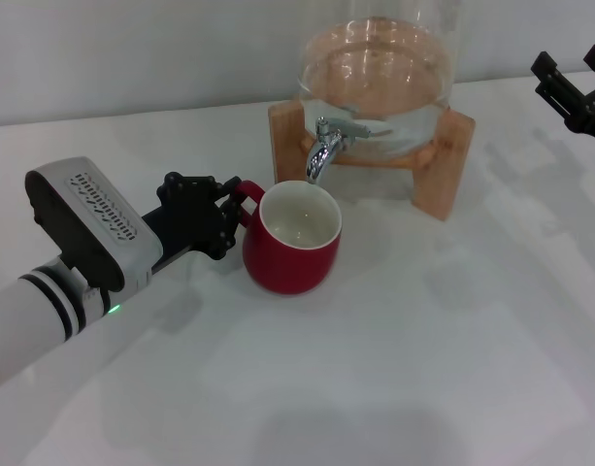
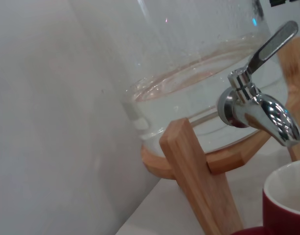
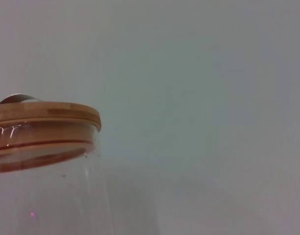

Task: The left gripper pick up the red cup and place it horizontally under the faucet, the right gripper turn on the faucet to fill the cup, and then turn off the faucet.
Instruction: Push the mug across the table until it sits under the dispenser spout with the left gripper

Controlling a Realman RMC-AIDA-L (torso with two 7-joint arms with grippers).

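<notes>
Now red cup (image 1: pixel 289 245) upright under faucet (image 1: pixel 323 150).

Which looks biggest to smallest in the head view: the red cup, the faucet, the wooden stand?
1. Wooden stand, the widest, spanning the jar's base.
2. Red cup, though it sits nearer the camera, which flatters it.
3. Faucet, clearly the smallest.

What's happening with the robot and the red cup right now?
Left hand gripping red cup handle. Cup upright on table, rim below faucet spout, no water flowing. Right hand open, up beside jar, off the lever. Nothing blocking.
</notes>
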